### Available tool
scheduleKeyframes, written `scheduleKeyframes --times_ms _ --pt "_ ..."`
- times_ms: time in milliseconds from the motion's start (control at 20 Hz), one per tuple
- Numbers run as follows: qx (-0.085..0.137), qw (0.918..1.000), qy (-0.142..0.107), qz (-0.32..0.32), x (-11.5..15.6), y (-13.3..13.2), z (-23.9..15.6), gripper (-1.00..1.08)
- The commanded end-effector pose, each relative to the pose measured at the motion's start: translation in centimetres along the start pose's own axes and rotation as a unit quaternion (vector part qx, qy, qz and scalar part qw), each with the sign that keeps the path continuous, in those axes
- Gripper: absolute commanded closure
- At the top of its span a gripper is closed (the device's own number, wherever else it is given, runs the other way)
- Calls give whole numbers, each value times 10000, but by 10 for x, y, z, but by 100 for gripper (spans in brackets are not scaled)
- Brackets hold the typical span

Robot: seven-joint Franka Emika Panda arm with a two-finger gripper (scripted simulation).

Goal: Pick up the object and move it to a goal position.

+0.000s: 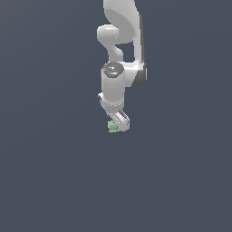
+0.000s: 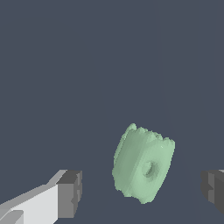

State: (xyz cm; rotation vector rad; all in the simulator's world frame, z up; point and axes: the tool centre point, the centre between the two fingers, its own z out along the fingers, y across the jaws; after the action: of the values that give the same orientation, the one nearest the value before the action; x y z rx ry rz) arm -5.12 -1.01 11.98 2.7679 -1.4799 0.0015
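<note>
The object [image 2: 142,164] is a small pale-green ridged lump with a dimple in its face; it lies between my spread fingers without touching either pad. In the exterior view the object [image 1: 112,126] peeks out at the exterior view's left of my white gripper [image 1: 119,125], which hangs low over the dark ground. My gripper [image 2: 142,194] is open: one dark pad [image 2: 70,192] and the other pad [image 2: 214,190] stand well apart on either side of the green item.
Plain dark blue-grey ground fills both views. The white arm [image 1: 120,41] rises from the gripper toward the top of the exterior view.
</note>
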Motion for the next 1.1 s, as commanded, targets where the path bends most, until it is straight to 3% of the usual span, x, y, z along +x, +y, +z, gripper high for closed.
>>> scheduleKeyframes --times_ms 0,550,1050 --pt "3 9993 -4 362 -2 3 3 -92" --pt "7 9874 -12 1582 -9 13 13 -92" --pt "8 9810 -13 1939 -11 16 16 -92"
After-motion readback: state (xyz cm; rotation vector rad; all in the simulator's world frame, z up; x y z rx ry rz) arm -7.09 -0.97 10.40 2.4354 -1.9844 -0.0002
